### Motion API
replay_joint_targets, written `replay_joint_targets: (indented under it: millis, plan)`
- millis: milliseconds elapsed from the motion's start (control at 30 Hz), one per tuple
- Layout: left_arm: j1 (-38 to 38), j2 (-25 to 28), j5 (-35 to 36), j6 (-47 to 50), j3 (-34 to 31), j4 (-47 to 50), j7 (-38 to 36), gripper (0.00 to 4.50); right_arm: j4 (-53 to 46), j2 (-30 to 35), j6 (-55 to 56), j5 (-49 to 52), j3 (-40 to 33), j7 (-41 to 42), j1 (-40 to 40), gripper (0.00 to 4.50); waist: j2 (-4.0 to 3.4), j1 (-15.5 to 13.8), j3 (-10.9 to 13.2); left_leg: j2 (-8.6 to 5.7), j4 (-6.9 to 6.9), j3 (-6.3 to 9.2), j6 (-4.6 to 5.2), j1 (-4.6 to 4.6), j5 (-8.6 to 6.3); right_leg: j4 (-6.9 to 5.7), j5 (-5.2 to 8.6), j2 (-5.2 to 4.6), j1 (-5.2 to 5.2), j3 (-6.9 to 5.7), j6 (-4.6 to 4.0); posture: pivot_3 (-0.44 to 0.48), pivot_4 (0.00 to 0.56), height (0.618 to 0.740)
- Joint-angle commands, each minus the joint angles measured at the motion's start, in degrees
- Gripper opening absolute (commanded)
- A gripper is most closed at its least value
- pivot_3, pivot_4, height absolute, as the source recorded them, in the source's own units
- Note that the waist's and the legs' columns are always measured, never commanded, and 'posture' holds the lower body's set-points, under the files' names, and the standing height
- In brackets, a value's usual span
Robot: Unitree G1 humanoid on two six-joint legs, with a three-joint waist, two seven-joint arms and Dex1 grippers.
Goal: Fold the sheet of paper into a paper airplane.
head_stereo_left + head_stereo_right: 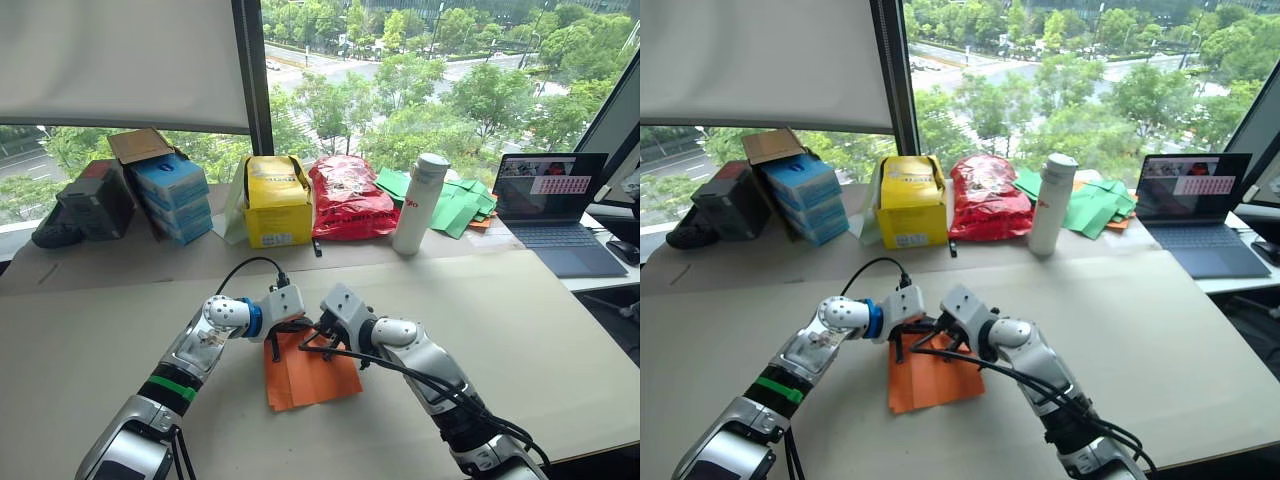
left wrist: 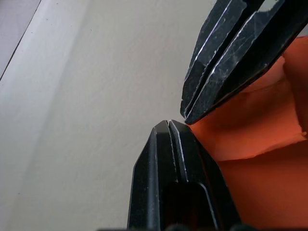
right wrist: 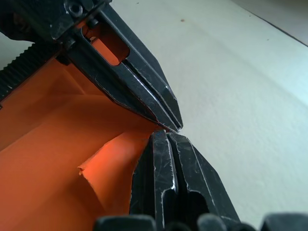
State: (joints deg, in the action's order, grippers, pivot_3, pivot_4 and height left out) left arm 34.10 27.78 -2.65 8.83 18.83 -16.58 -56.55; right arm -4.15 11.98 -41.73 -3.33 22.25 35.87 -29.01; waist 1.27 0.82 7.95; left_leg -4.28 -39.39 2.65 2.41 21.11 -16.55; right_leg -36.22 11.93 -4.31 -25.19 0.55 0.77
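The sheet of paper (image 1: 312,374) lies flat on the table (image 1: 520,330), well in front of the yellow box (image 1: 277,203), with both grippers meeting tip to tip at its far edge. The left gripper (image 1: 277,345) and the right gripper (image 1: 312,342) each have their fingers pressed together, and whether either pinches the paper cannot be told. Judged from the raised flap beside the tips, an early fold is in hand; the next move calls for laying that flap down evenly and pressing its crease.
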Motion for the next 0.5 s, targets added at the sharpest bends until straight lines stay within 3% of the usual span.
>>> replay_joint_targets:
  millis: [33,500]
  plan:
    - [-1.29,0.29,-0.94,1.04,0.60,0.11,-0.18,0.00,0.21,-0.30,1.45,0.08,0.45,-0.52,-0.97,0.03,0.00,-0.01,0.00,-0.01,-0.01,-0.01,0.01,0.00,-0.01,0.00,0.00,-0.01,0.01,0.01,0.00,0.000,0.150,0.740]
    - [-1.73,0.83,-1.12,1.02,0.33,1.13,-0.22,0.00,3.01,1.97,-5.24,0.38,3.20,1.34,0.14,0.03,-0.01,0.01,-0.14,0.00,-0.03,0.01,0.02,-0.03,-0.01,-0.02,0.00,0.00,0.04,0.01,0.01,0.000,0.150,0.740]
